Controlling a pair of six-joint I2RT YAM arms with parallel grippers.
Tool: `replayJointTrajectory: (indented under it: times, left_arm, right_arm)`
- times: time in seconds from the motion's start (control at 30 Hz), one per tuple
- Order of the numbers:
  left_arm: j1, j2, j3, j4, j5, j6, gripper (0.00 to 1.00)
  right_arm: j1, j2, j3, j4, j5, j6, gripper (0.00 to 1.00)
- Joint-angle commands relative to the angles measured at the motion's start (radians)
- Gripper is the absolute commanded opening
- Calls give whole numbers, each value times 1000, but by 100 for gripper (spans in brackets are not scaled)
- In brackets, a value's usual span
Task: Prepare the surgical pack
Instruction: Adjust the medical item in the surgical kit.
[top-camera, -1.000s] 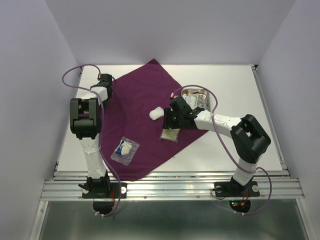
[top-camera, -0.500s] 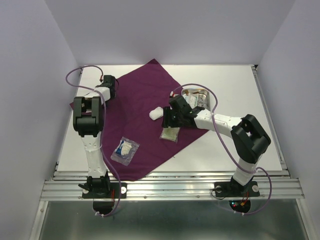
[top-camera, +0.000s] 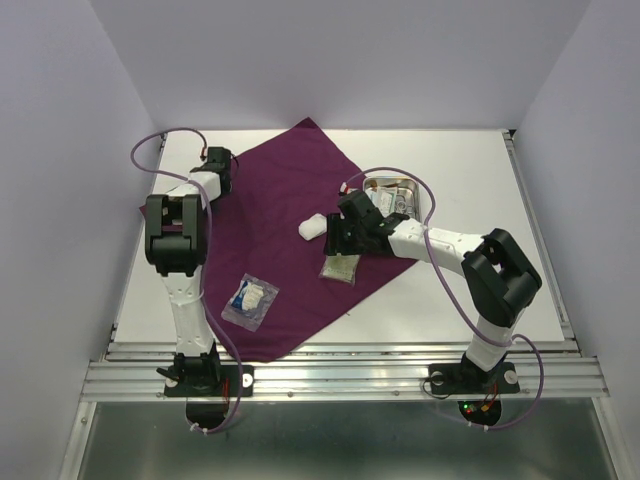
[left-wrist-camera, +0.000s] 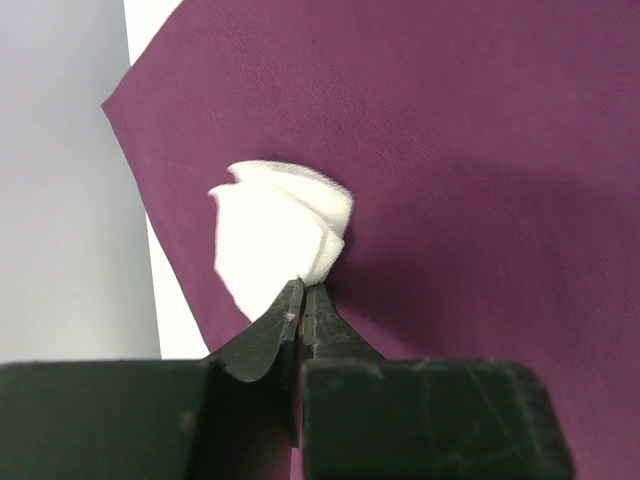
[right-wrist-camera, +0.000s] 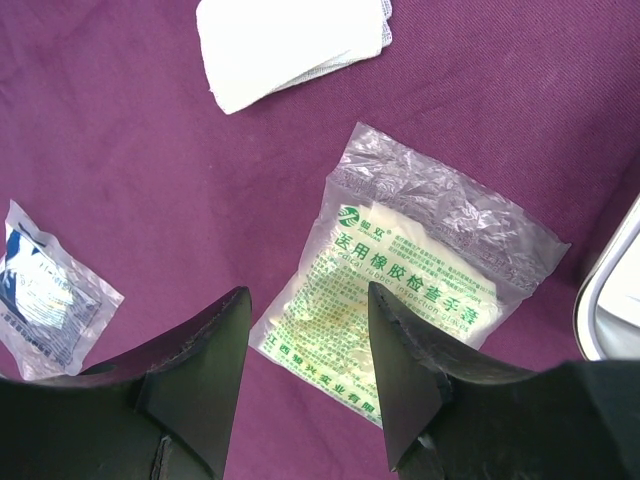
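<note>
**Surgical pack, laid out on white table (top-camera: 470, 170)**

1. Dark-purple cloth (top-camera: 290, 200): large square, spread flat and turned like a diamond. It fills the centre-left of the overhead view, with one corner towards the back wall and light creases across it.
2. Steel tray (top-camera: 398, 182): small, shiny, rectangular, at the cloth's right edge, right of centre. Packets lie inside; what they hold is too small to tell.
3. Loose gauze pad (top-camera: 313, 227): white, folded, lying on the cloth just left of the tray.
4. Green-printed packet (top-camera: 340, 268): clear, crinkled plastic over a pale filling, flat on the cloth below the loose pad.
5. Blue-and-white packet (top-camera: 250, 300): clear wrapper, on the lower left part of the cloth, well apart from the others.
6. Pinched gauze pad (left-wrist-camera: 275, 230): white, folded in layers, on the cloth near its upper-left edge.

**Grippers**

- Left gripper (left-wrist-camera: 303, 300): fingers pressed together, clamping the near edge of the pinched gauze pad.
- Right gripper (right-wrist-camera: 307, 300): fingers apart, holding nothing, above the green-printed packet's near end.
</note>
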Motion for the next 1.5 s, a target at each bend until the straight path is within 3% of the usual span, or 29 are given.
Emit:
replayJointTrajectory:
  times: [0.0,0.53,0.83,1.03,1.27,1.47]
  left_arm:
    - [-26,-163,15,-14,38,-20,0]
    - [-197,-272,-31,-68,55,-73,0]
    - [-330,-340,-129,35,12,-74,0]
    - [-413,-357,-185,118,-17,-59,0]
    - [-531,-370,-221,185,-39,-42,0]
    - [-626,-364,-243,225,-59,-47,0]
  right_arm:
    - [19,-16,36,10,21,2,56]
    - [19,-140,-38,8,140,29,58]
    - [19,-292,-104,-24,277,36,65]
    - [-105,-375,-156,-68,295,44,67]
    - [-326,-453,-240,-73,169,38,68]
    - [-382,-473,-251,-90,153,18,68]
